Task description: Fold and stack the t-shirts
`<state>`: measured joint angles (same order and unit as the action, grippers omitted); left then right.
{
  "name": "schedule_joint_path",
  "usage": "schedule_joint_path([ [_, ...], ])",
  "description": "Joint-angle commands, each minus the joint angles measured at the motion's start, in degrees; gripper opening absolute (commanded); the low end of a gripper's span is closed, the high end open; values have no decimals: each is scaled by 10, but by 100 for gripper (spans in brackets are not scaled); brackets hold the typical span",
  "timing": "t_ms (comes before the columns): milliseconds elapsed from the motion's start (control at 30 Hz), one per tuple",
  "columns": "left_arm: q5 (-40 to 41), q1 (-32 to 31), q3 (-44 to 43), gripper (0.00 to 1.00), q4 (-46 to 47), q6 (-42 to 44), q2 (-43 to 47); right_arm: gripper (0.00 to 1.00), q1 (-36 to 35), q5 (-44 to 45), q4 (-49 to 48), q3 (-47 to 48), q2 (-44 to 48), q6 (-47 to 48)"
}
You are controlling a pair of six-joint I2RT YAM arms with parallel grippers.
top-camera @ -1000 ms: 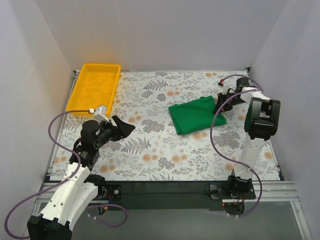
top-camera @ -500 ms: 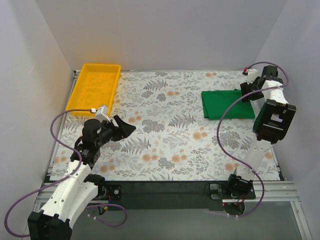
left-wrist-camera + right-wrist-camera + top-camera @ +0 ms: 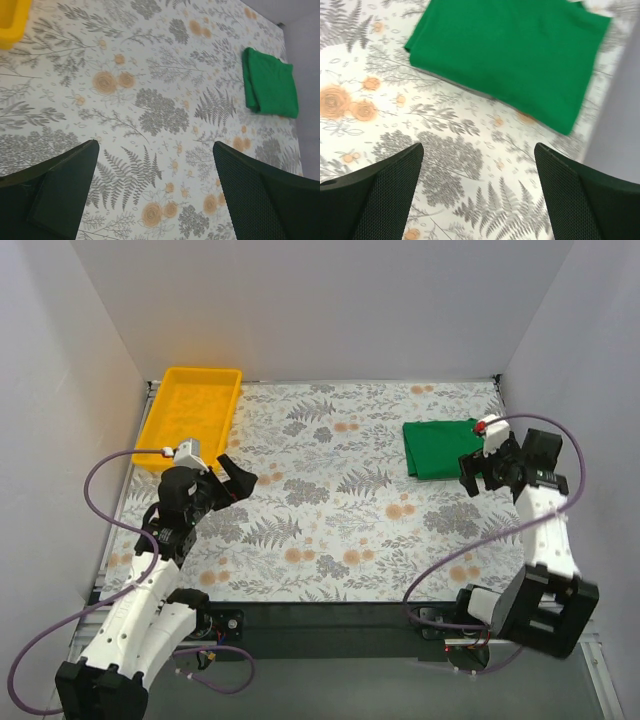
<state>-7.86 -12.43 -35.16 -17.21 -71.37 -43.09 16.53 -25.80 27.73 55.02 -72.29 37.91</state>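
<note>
The 1 green t-shirt point(image 3: 443, 448) lies folded into a neat rectangle at the far right of the floral counter point(image 3: 330, 520), just ahead of the right end effector point(image 3: 477, 150), whose fingers stand wide apart and empty. The left end effector point(image 3: 155, 147), well away, is spread wide too, holding nothing. Folding looks done, and I see no other garment to stack.

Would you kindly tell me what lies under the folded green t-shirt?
The t-shirt lies flat on the floral table covering, visible around its edges. Anything directly beneath it is hidden by the cloth.
</note>
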Motion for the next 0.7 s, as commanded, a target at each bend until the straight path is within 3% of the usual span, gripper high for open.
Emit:
schedule_joint_path([
  [0, 51, 39, -26, 98, -35, 19, -22, 98, 28, 60, -152, -84, 153, -73],
  [100, 24, 82, -34, 98, -26, 47, -42, 98, 35, 166, -208, -122, 247, -185],
  [200, 52, 83, -35, 98, -25, 77, -53, 98, 36, 157, -170, -131, 284, -238],
  [300, 34, 83, -21, 98, -15, 94, -26, 98, 36, 204, -141, -136, 294, -301],
  [433, 13, 83, 2, 98, -8, 101, 6, 98, 37, 254, -131, -131, 274, -304],
  [667, 14, 83, 5, 98, -4, 97, 14, 98, 36, 244, -137, -100, 226, -329],
])
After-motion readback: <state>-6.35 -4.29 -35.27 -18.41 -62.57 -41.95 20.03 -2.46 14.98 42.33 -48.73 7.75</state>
